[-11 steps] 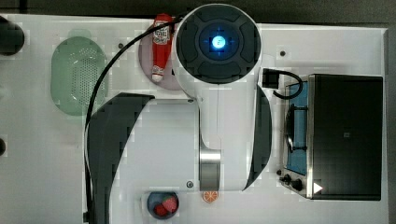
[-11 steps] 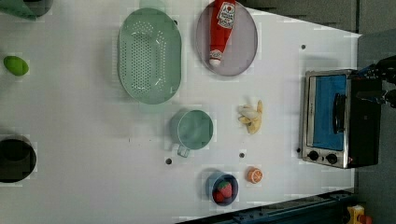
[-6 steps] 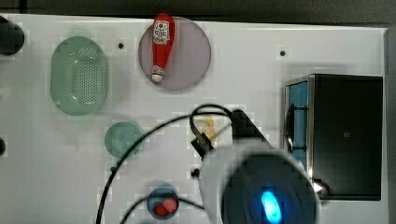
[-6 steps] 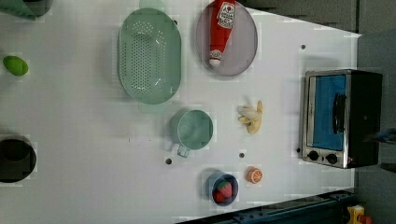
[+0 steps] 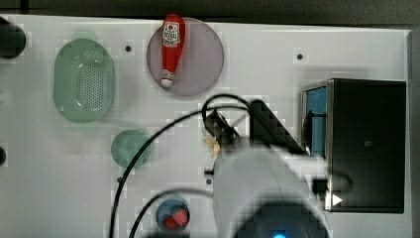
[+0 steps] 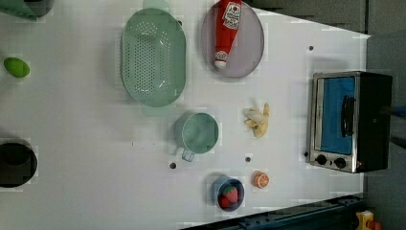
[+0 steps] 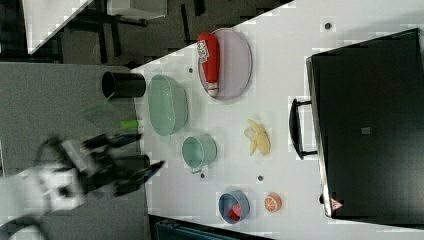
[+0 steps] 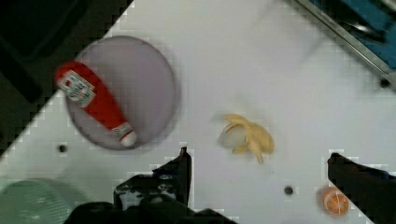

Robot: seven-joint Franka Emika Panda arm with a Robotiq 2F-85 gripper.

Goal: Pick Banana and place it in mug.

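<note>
Banana lies on our white tabletop, just beside the teal mug and between it and the toaster oven; our hand hovers over the fruit, fingers spread wide, holding nothing.

Glossy plastic ketchup bottle; matt white table; brushed-metal toaster oven.
</note>
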